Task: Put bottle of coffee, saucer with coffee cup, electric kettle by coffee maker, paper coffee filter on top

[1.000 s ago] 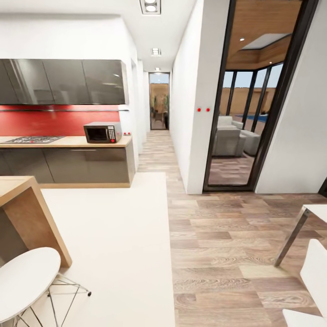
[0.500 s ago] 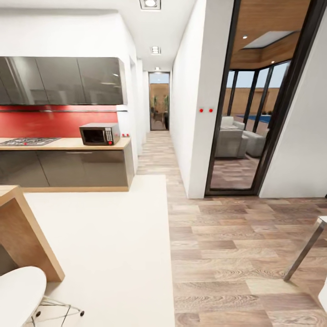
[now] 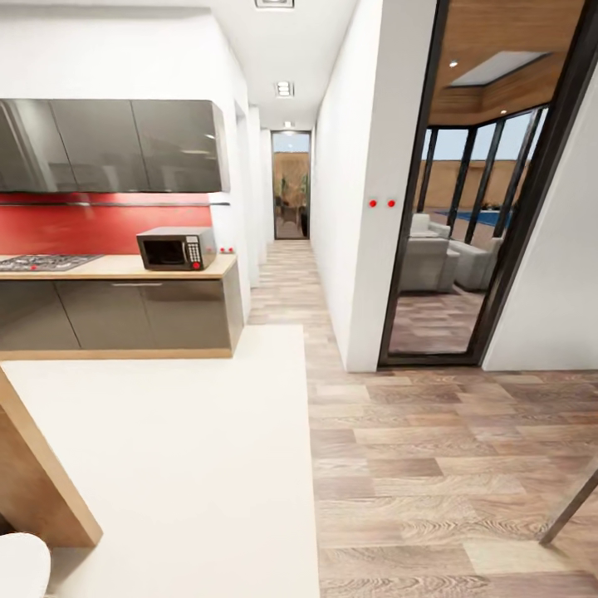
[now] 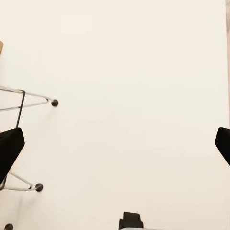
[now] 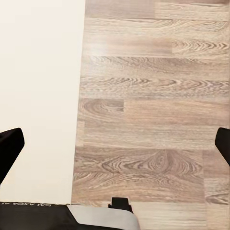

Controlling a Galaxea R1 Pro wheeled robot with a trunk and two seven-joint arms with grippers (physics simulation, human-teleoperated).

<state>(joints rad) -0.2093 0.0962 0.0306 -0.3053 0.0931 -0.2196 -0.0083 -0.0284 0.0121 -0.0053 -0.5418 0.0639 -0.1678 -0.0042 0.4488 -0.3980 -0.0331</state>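
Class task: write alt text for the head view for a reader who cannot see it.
A kitchen countertop with a microwave and hob stands at left beneath grey wall cabinets; a white rug and wood floor lead into a hallway.

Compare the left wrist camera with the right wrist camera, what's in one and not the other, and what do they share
Left wrist alone: thin metal chair legs ending in small dark feet, standing on the floor covering. Both: wood plank floor and the straight seam where it begins, only a thin strip at the right edge in the left wrist view; the cream floor covering, and an open gripper, left and right, with dark fingertips at the picture's sides and nothing between them.
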